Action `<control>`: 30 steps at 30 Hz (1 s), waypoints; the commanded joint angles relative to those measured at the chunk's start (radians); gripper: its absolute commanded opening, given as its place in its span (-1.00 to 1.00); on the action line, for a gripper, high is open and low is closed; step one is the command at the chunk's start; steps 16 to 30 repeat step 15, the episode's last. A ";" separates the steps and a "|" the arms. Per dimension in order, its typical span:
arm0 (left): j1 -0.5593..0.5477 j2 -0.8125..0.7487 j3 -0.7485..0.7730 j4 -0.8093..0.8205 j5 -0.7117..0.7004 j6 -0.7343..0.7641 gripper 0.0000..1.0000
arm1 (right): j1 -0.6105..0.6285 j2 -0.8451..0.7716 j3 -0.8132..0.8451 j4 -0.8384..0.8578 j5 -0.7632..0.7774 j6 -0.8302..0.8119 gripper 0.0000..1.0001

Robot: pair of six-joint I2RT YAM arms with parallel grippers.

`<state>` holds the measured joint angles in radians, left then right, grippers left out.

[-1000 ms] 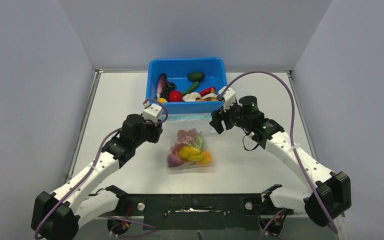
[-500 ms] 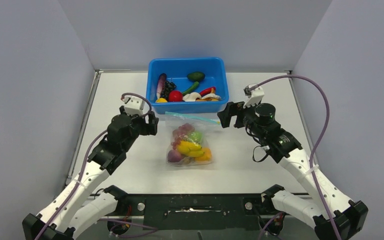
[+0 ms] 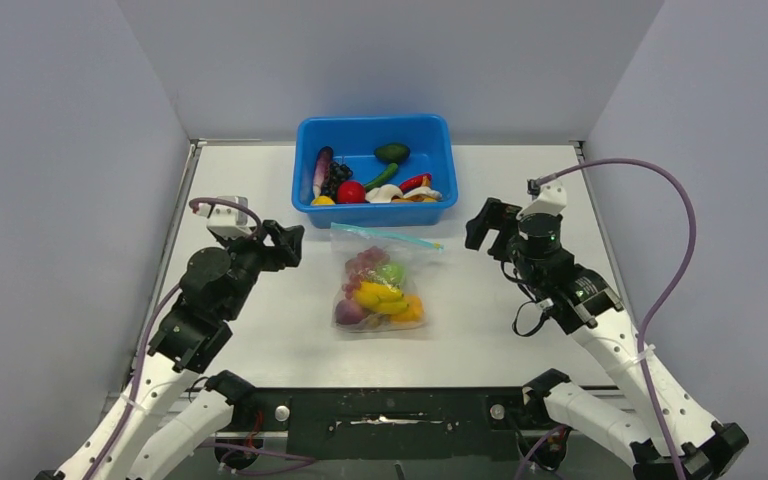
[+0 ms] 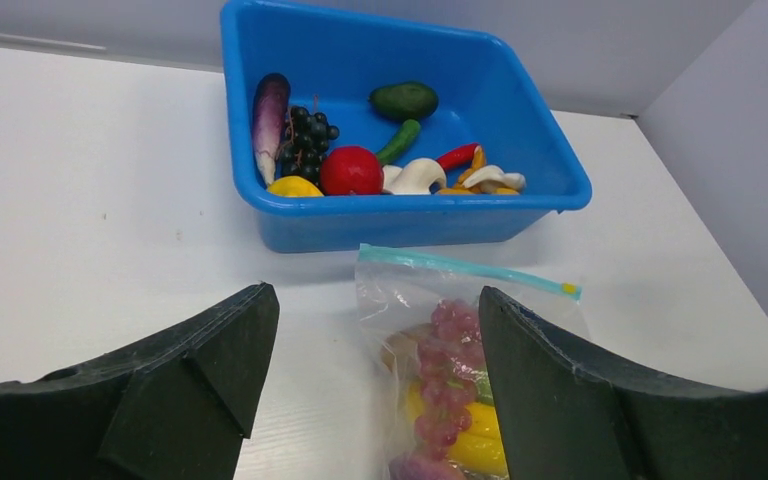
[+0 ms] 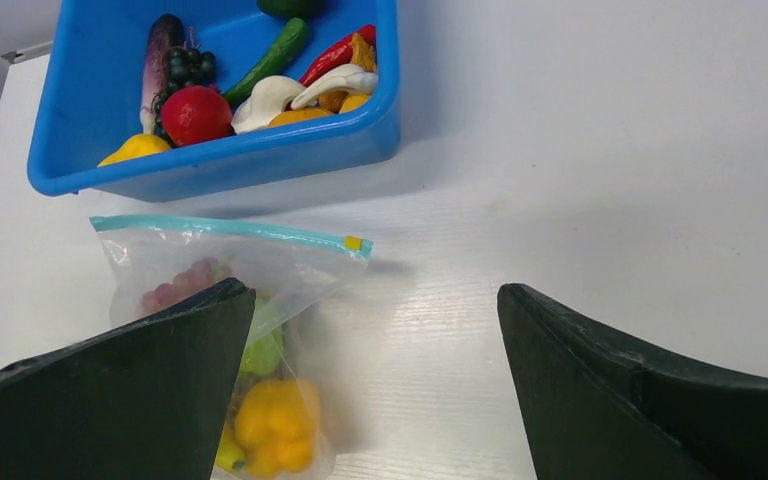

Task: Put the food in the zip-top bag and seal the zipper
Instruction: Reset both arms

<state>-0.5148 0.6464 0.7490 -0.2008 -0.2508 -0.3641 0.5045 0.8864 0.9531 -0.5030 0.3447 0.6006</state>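
Note:
The zip-top bag [image 3: 380,285] lies flat on the table in front of the blue tub. It holds the food: reddish-purple grapes [image 3: 370,267], a green apple [image 3: 392,272], a yellow banana bunch [image 3: 380,298], an orange piece [image 3: 413,312] and a purple piece [image 3: 347,316]. The zipper [image 3: 385,237] runs straight along the bag's far edge; it also shows in the left wrist view [image 4: 470,268] and the right wrist view [image 5: 225,228]. My left gripper [image 3: 288,245] is open and empty, left of the bag. My right gripper [image 3: 487,225] is open and empty, right of the bag. Neither touches it.
The blue tub [image 3: 375,212] stands just behind the bag with several more toy vegetables in it, among them a red tomato [image 3: 351,192] and a dark avocado [image 3: 392,153]. Grey walls close in the table at the left, right and back.
Both grippers have drawn back from the bag's mouth, the left one to the left and up, the right one to the right. The bag lies let go and has shifted slightly toward the tub.

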 commanded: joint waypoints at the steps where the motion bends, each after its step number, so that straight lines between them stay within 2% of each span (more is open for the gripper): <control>1: 0.006 -0.014 0.079 -0.004 -0.086 -0.022 0.46 | -0.001 -0.075 0.042 0.025 0.061 -0.004 0.95; 7: 0.006 -0.021 0.086 -0.011 -0.131 -0.014 0.47 | 0.000 -0.106 0.046 0.031 0.059 -0.019 0.95; 30: 0.006 -0.019 0.083 -0.008 -0.124 0.000 0.48 | 0.000 -0.123 0.024 0.054 0.054 -0.015 0.95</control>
